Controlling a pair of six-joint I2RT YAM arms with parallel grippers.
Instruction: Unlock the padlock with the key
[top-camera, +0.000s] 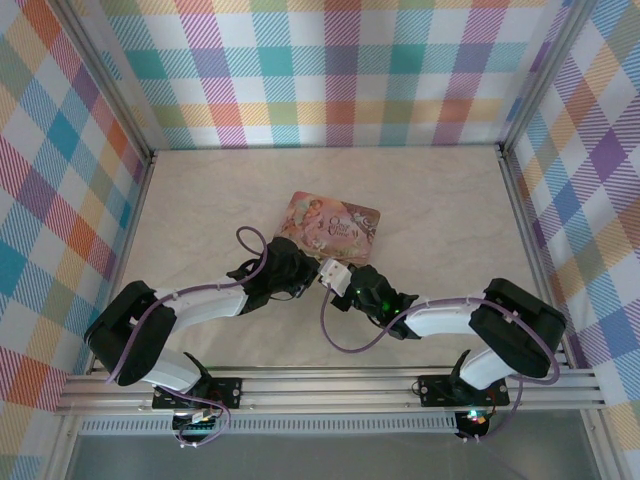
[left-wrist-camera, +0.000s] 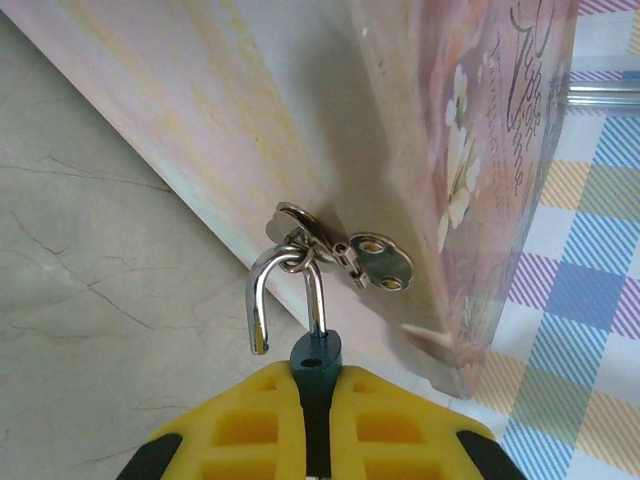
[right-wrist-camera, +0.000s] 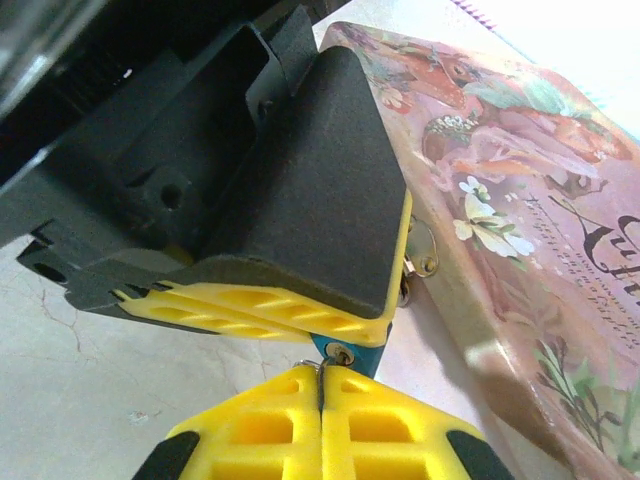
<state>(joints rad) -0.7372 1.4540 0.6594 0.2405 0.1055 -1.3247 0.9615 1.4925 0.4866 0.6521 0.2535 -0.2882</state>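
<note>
In the left wrist view, my left gripper (left-wrist-camera: 315, 378) is shut on the blue body of the padlock (left-wrist-camera: 316, 360). Its silvery shackle (left-wrist-camera: 258, 295) hooks through the hasp (left-wrist-camera: 375, 258) of the pink tin (left-wrist-camera: 480, 170), and one leg hangs free outside the body. In the right wrist view, my right gripper (right-wrist-camera: 322, 380) is shut on the key (right-wrist-camera: 326, 368), a thin sliver between the yellow pads. The key's tip meets the keyhole in the padlock's blue underside (right-wrist-camera: 347, 353). From above, both grippers (top-camera: 298, 280) (top-camera: 338, 287) meet at the tin's near edge.
The pink illustrated tin (top-camera: 331, 226) lies on the marble-patterned table (top-camera: 200, 200), just beyond the grippers. Checkered walls (top-camera: 60, 180) close in the left, right and back. The left gripper's black and yellow finger (right-wrist-camera: 300, 220) sits directly above my right fingertips.
</note>
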